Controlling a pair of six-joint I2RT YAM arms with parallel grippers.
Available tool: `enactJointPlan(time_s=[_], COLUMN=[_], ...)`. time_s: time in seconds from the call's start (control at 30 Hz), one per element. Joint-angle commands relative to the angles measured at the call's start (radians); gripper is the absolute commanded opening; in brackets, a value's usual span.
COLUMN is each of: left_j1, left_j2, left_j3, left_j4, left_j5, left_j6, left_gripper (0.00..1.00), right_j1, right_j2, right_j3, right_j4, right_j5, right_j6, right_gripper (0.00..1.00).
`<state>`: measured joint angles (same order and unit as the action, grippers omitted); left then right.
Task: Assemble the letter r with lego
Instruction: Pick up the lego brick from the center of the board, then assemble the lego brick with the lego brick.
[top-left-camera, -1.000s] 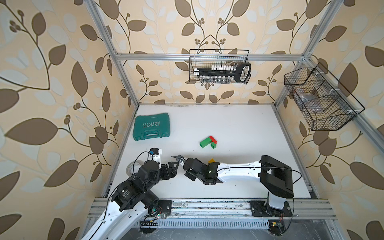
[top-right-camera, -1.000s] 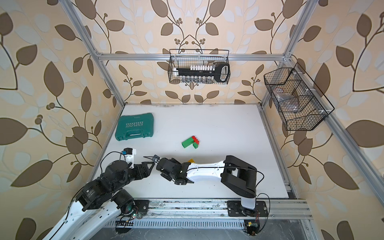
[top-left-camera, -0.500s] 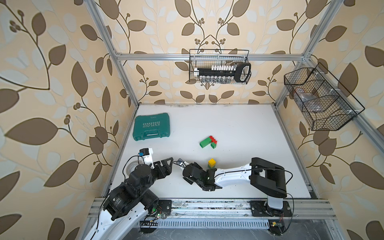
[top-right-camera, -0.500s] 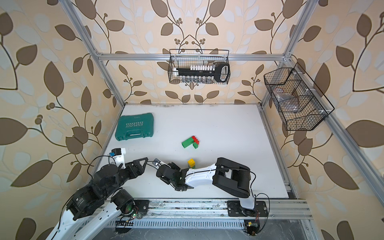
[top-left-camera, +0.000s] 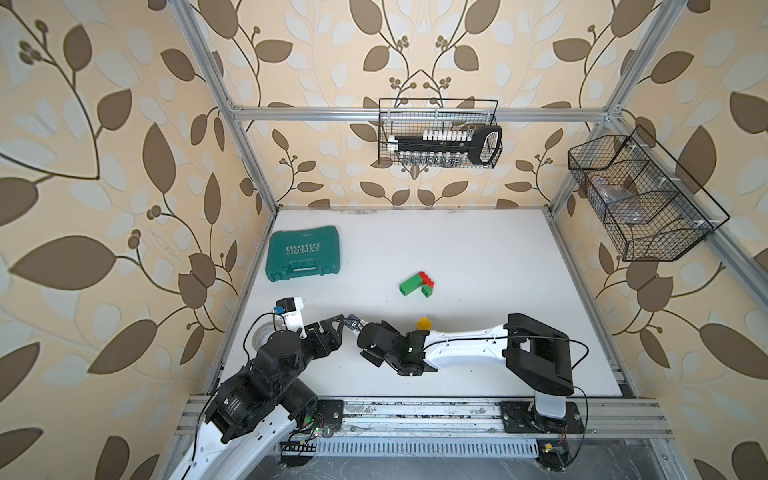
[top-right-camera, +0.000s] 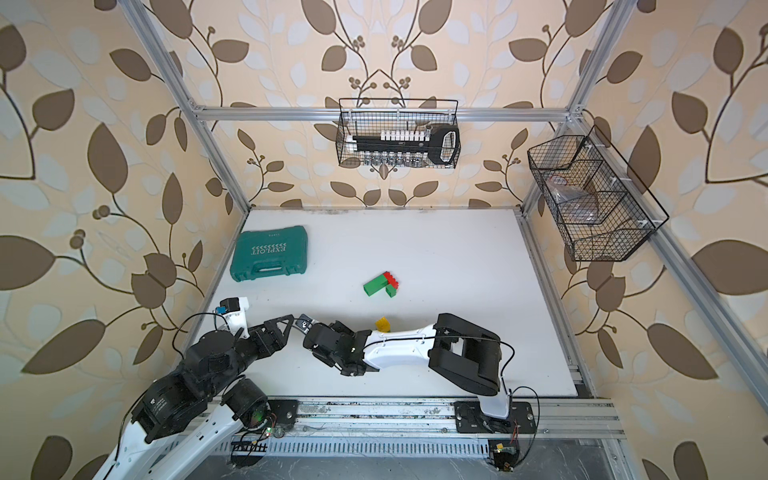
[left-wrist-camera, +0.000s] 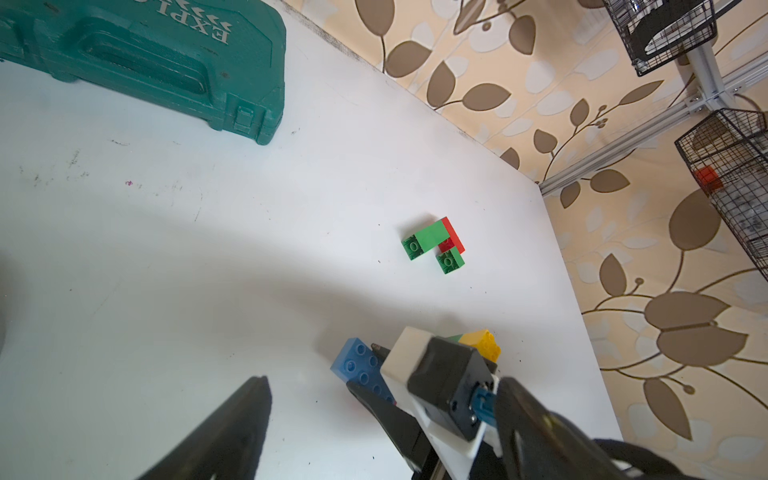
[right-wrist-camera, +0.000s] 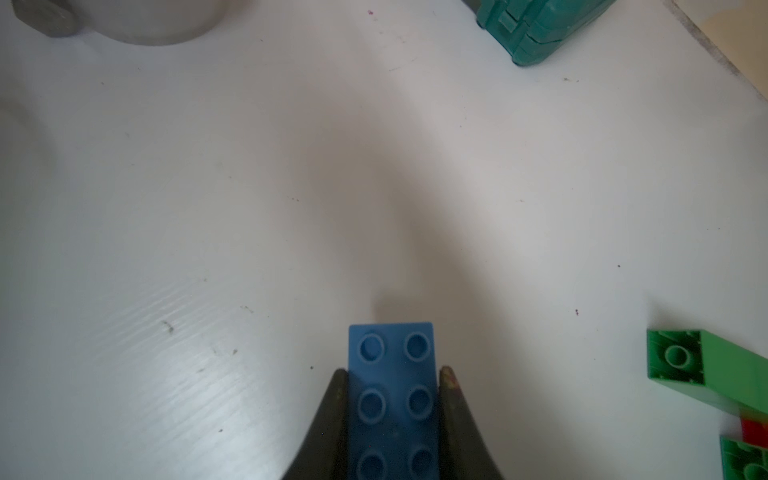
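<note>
Two things could go wrong from here, I think. My left tool (top-left-camera: 337, 328) sits right next to my right tool (right-wrist-camera: 392, 374) near the front left of the tabletop (top-left-camera: 478, 249), so one could bump the other and knock the blue brick (right-wrist-camera: 390, 399) loose. Also, the green and red build (top-left-camera: 417, 284) lies free near the middle of the tabletop, so a push with the brick might just slide it away. A yellow brick (top-left-camera: 423, 322) waits beside my right arm, between the build and the front edge. My right tool is squeezed onto the blue brick's long sides, with one end poking out. My left tool is spread wide and holds nothing.
</note>
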<state>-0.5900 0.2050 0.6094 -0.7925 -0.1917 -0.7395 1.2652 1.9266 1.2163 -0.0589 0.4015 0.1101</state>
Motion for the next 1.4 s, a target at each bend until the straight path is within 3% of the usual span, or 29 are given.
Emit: enactJointPlan(time_s=[0.0, 0.2, 0.33, 0.57, 0.8, 1.0, 1.13, 1.37], left_j1=[-0.005, -0.004, -0.005, -0.005, -0.003, -0.001, 0.001, 0.0], left_j2=[-0.016, 0.007, 0.107, 0.518, 0.837, 1.029, 1.129, 1.22], left_j3=[-0.007, -0.02, -0.021, 0.055, 0.127, 0.184, 0.218, 0.256], left_j4=[0.001, 0.006, 0.029, 0.089, 0.299, 0.446, 0.53, 0.596], left_j5=[-0.021, -0.032, 0.02, 0.203, 0.4, 0.521, 0.606, 0.655], left_j6=[-0.012, -0.021, -0.028, -0.08, -0.102, -0.103, -0.109, -0.132], left_gripper=[0.86, 0.86, 0.87, 0.88, 0.87, 0.85, 0.83, 0.77], right_j1=[-0.008, -0.035, -0.094, -0.169, -0.294, -0.312, -0.31, -0.29], right_j2=[-0.039, -0.15, -0.26, -0.44, -0.55, -0.554, -0.578, -0.57], right_j3=[0.015, 0.03, 0.075, 0.04, -0.117, -0.163, -0.189, -0.204], right_j4=[-0.122, -0.245, -0.403, -0.619, -0.586, -0.589, -0.561, -0.524], right_j5=[-0.074, -0.1, -0.083, 0.067, -0.04, -0.096, -0.132, -0.135], right_j6=[-0.013, -0.004, 0.032, 0.064, 0.22, 0.225, 0.196, 0.188], right_gripper=[0.0, 0.0, 0.0, 0.0, 0.0, 0.0, 0.0, 0.0])
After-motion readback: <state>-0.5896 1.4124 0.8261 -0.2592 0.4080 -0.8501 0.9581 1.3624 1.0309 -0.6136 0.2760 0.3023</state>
